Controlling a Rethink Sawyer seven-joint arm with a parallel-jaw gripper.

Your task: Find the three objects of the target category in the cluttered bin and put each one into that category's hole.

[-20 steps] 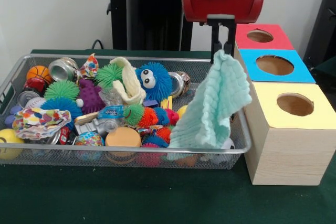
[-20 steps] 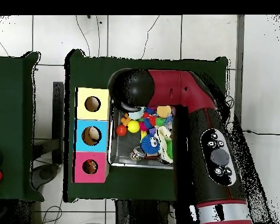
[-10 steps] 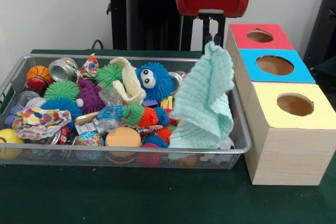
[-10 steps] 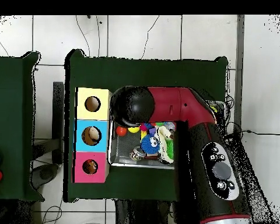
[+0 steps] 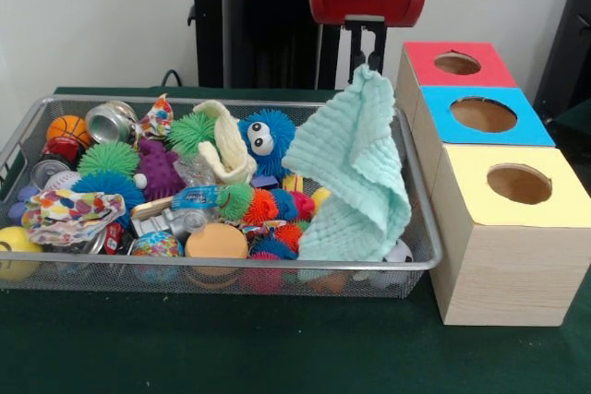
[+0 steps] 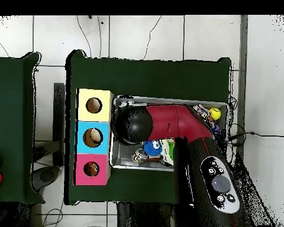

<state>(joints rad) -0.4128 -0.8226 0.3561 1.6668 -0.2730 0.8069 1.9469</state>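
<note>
The black two-fingered gripper (image 5: 367,51) is pinching the top of a mint-green waffle-textured cloth (image 5: 355,177), which is hanging over the wire-mesh bin's (image 5: 417,263) right end; overhead, the red arm (image 6: 180,127) is hiding both.

Close, low front camera opposite high straight-down camera, both on bin (image 5: 406,193) (image 6: 117,159) and 3 boxes.

A dark green cloth covers the desk (image 5: 277,348), reaching its near edge in the front view. Behind its far edge stands a plain pale wall (image 5: 92,16). From overhead, the floor (image 6: 150,35) is light tile with dark seams, thin cables trailing over it. A second green-topped desk (image 6: 11,127) stands apart beside the first.
</note>
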